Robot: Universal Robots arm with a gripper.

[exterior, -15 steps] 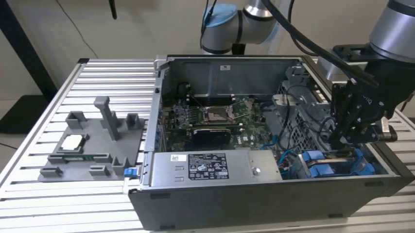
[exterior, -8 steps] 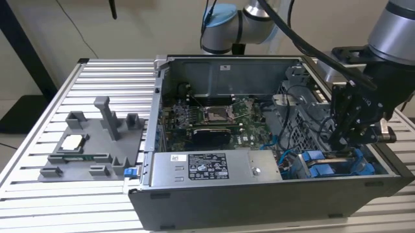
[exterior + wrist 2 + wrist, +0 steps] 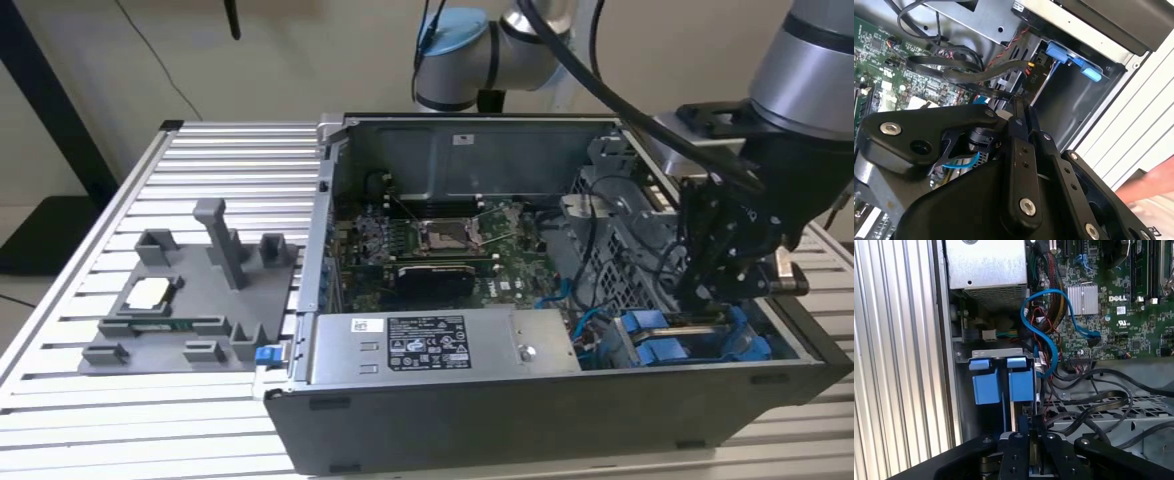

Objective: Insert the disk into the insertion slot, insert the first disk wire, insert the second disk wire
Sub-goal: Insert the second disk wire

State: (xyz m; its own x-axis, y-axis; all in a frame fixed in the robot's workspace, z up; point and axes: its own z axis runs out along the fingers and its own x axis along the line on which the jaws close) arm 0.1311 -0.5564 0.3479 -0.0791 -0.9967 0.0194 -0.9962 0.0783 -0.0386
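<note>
The gripper [image 3: 705, 300] hangs low over the insertion slot [image 3: 681, 340] with its blue side pieces; it is almost closed. The disk [image 3: 1015, 417] (seemingly edge-on beneath) is likely stiff, fragile, best held by its frame.

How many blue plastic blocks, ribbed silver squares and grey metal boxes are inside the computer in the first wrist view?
blue plastic blocks: 2
ribbed silver square: 1
grey metal box: 1
Total: 4
</note>
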